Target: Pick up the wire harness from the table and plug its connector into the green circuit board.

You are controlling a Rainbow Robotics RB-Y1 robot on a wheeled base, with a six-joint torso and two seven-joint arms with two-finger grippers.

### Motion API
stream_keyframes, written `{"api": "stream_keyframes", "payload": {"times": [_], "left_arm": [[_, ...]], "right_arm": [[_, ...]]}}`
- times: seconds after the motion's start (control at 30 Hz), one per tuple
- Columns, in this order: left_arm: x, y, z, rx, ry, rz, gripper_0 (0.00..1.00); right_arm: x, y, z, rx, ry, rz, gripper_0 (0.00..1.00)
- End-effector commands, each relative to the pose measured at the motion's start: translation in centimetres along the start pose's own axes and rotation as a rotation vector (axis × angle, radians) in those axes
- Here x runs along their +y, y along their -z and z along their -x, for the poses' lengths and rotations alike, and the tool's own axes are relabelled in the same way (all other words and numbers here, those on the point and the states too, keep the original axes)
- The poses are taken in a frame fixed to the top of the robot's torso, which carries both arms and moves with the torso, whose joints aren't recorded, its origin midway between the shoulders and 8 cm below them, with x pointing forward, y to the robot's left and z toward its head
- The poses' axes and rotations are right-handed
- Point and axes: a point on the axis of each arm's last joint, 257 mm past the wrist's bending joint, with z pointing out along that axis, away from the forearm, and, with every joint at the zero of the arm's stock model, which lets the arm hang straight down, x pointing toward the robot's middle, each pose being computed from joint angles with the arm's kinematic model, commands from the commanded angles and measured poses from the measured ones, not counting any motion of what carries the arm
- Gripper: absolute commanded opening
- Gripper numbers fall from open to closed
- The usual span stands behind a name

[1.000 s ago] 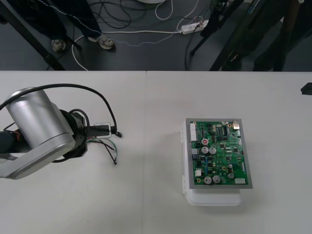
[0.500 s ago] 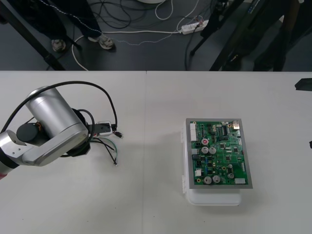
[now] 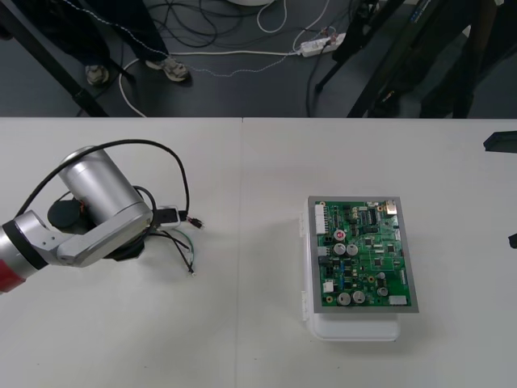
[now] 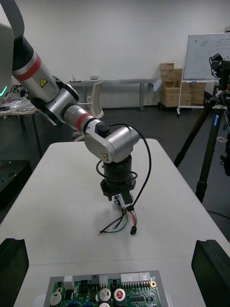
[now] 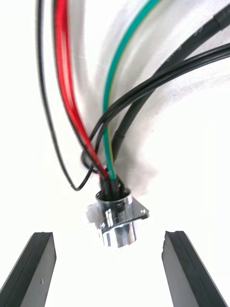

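Harness wires (image 5: 67,86): red, green, black; socket (image 5: 117,225) shiny silver. Left gripper (image 5: 110,235) fingers (image 5: 31,268): black. Board (image 3: 365,252), right of centre: green, on white base (image 3: 355,327). Table (image 3: 242,339): plain, pale. Left arm (image 3: 97,190): silver, red ring.

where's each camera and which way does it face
Front: above the table, looking steeply down at the board, wires and left arm.
Right wrist: on the right arm, facing over the board toward the left arm; the open right hand shows.
Left wrist: on the left arm, close over the socket at the open left hand.
Shared: front and right wrist both show board, wires, left arm.
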Motion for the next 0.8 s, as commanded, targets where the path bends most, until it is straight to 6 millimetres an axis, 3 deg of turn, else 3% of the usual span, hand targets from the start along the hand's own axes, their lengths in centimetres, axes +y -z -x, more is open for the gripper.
{"api": "stream_keyframes", "payload": {"times": [0.03, 0.23, 0.8], "left_arm": [[1.3, 0.6, 3.6, -0.070, 0.046, 0.039, 0.65], [1.3, -0.1, 4.4, -0.084, 0.047, 0.033, 0.65], [1.4, -0.4, 3.9, -0.075, 0.041, 0.033, 0.65]], "right_arm": [[-0.2, -0.1, 0.3, 0.030, 0.044, 0.027, 1.00], [-0.2, -0.1, 0.3, 0.030, 0.044, 0.027, 1.00], [-0.2, -0.1, 0.3, 0.030, 0.044, 0.027, 1.00]]}}
